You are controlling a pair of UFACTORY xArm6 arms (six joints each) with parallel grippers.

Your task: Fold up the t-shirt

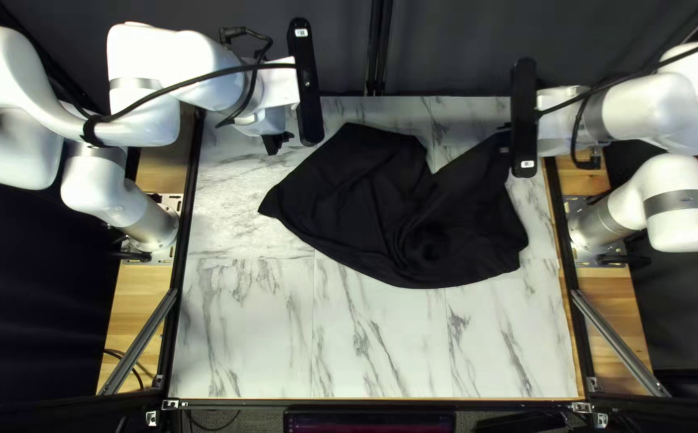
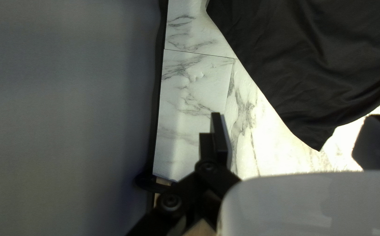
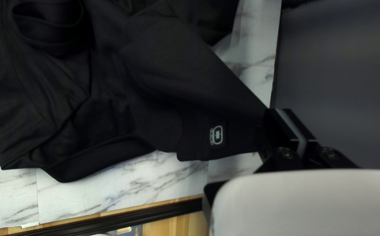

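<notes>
Black t-shirt [image 1: 365, 200] (label [image 3: 220, 134] partly grey), grey-veined white tabletop [image 1: 244, 329]

T-shirt [image 1: 357, 208]: on the bench [image 1: 244, 345], kinda mid-width, more toward the far side
Curtain [image 1: 461, 48]: right behind the bench's far edge
Robot's left arm [image 1: 152, 220]: base at the left edge, shirt's off to its right
Robot's right arm [image 1: 601, 228]: base at the right edge, mirror spot
Screen [image 1: 369, 423]: just before the near edge, around the middle
</notes>
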